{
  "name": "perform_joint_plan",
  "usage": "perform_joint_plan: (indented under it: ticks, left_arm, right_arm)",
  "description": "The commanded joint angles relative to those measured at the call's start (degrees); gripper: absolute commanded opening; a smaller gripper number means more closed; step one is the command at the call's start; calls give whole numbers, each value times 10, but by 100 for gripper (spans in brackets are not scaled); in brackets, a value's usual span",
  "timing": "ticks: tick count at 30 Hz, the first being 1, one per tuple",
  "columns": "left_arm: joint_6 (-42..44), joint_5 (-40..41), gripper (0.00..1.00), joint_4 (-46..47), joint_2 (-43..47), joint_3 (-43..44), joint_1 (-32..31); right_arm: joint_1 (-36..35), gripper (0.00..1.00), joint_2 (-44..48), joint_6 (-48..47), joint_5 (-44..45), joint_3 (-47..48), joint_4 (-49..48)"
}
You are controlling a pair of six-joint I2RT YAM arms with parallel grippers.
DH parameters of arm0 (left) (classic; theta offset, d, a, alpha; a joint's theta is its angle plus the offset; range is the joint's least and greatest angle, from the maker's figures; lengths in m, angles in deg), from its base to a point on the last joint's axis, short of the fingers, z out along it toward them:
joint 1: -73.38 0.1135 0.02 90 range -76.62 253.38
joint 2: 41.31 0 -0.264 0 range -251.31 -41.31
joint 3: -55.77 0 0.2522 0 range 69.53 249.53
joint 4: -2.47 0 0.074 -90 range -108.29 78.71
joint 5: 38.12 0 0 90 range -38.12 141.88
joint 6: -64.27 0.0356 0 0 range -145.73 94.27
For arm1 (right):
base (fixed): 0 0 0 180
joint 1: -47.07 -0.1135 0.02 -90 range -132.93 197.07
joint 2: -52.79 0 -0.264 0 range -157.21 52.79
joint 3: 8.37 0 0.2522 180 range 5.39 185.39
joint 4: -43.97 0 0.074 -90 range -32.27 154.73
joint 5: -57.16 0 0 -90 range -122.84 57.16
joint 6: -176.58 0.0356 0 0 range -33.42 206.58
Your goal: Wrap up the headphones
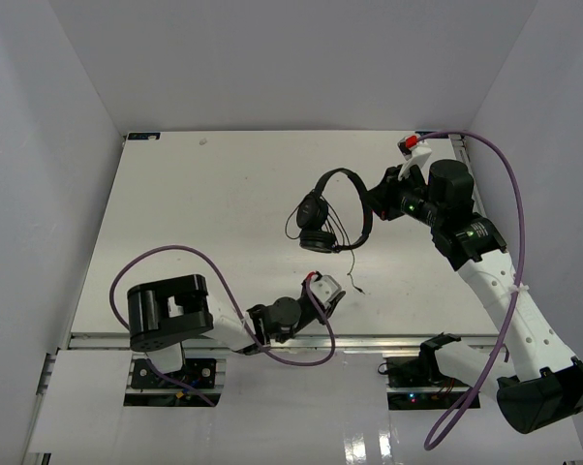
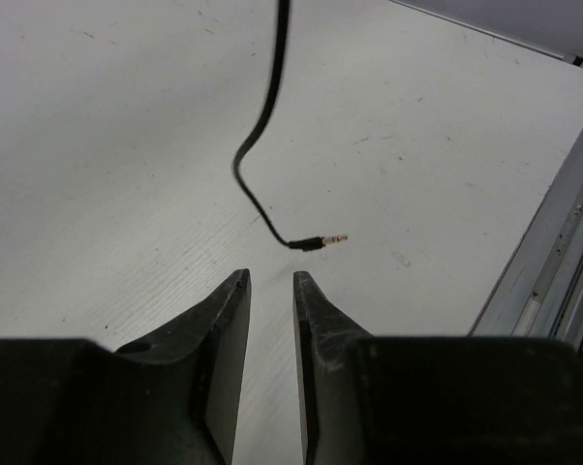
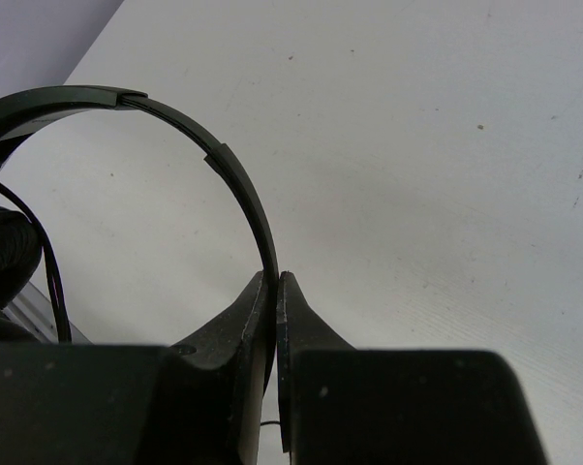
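Your headphones are right of the counter's centre, with their headband clamped between the right jaws. The cord's plug hangs above the counter just ahead of the left jaws, which stand slightly apart and empty.

The top external camera looks down from above and behind the arms, far enough back to take in the whole bench, with the arm bases at the frame's bottom edge. The left wrist camera sits low behind the left gripper, facing forward across the bench to the plug. The right wrist camera peers past the right gripper, very near the headphones. The overhead view holds both.
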Motion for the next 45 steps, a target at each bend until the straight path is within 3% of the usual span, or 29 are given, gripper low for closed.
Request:
perform_joint_plan:
  ticks: [1,11,14,18,23,25,35,38,45]
  left_arm:
    - [-18,11,38,39,22,-17,-5]
    - [39,25,60,33,-28,49,2]
    - [39,56,60,24,-48,83,13]
    - [37,111,56,32,-54,93,29]
    - [39,101,31,39,-46,83,37]
    - [40,87,31,42,-42,76,37]
    - [4,58,36,79,-34,30,37]
    - [-8,70,56,97,-33,22,36]
    - [-15,76,58,113,-35,15,36]
  right_arm:
    - [5,8,10,18,-12,3,-22]
    - [7,8,9,21,-20,4,-21]
    - [8,8,8,22,-21,5,-21]
    - [10,8,8,24,-24,10,-16]
    - [11,8,8,24,-26,10,-16]
    - [11,8,8,23,-26,10,-15]
    - [13,8,7,21,-24,9,-15]
    - [15,8,6,21,-26,9,-15]
    - [16,8,6,21,-30,9,-14]
